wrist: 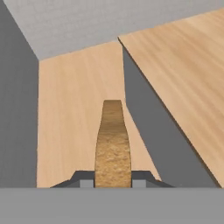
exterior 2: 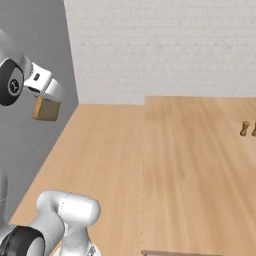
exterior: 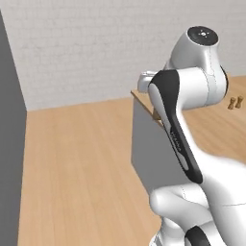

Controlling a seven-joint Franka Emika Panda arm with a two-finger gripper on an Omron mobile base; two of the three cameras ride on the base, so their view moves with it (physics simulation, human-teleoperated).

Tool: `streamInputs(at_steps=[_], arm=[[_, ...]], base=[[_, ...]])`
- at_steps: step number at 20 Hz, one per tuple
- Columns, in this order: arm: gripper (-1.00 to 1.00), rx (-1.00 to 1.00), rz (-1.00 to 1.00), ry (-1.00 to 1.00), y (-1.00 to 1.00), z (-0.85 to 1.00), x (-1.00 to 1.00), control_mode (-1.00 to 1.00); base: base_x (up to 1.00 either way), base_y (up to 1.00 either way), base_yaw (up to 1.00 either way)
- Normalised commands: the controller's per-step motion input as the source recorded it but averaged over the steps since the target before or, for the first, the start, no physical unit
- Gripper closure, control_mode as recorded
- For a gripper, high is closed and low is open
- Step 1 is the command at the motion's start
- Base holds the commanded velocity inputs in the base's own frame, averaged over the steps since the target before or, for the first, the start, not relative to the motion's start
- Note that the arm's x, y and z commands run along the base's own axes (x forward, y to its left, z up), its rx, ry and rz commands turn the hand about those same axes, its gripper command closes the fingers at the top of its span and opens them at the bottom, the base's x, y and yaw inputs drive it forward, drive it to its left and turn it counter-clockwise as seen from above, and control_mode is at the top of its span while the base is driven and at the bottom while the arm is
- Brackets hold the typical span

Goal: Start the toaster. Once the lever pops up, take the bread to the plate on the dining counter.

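Note:
The bread (wrist: 113, 144) is a golden-brown slice with a darker crust, seen edge-on and pinched between my gripper's (wrist: 113, 181) two dark fingertips. In the right base view the bread (exterior 2: 46, 109) hangs below the gripper (exterior 2: 45, 99) at the upper left, high above the floor. The gripper is shut on it. The dining counter (wrist: 183, 65) is a light wood top with a grey side; it lies to the right of the held slice and apart from it. It also appears as the dining counter (exterior 2: 200, 165) in the right base view. The toaster and the plate are out of view.
Two small brown shakers (exterior 2: 248, 128) stand on the counter's far right and show again as shakers (exterior: 235, 103). A tall grey panel (wrist: 17, 109) walls the left side. Wood floor (wrist: 70, 113) runs between panel and counter, up to a pale brick wall (exterior 2: 165, 45).

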Motion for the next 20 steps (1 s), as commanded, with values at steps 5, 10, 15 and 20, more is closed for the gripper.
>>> streamInputs(at_steps=[5, 10, 15, 20], arm=[[1.0, 0.0, 0.0, 0.0, 0.0, 0.0, 0.0, 1.0], [1.0, 0.0, 0.0, 0.0, 0.0, 0.0, 0.0, 1.0], [1.0, 0.0, 0.0, 0.0, 0.0, 0.0, 0.0, 1.0], [1.0, 0.0, 0.0, 0.0, 0.0, 0.0, 0.0, 1.0]], base=[[1.0, 0.5, -0.12], [1.0, 0.65, -0.16], [1.0, 0.61, -0.17], [1.0, 0.59, -0.18]])
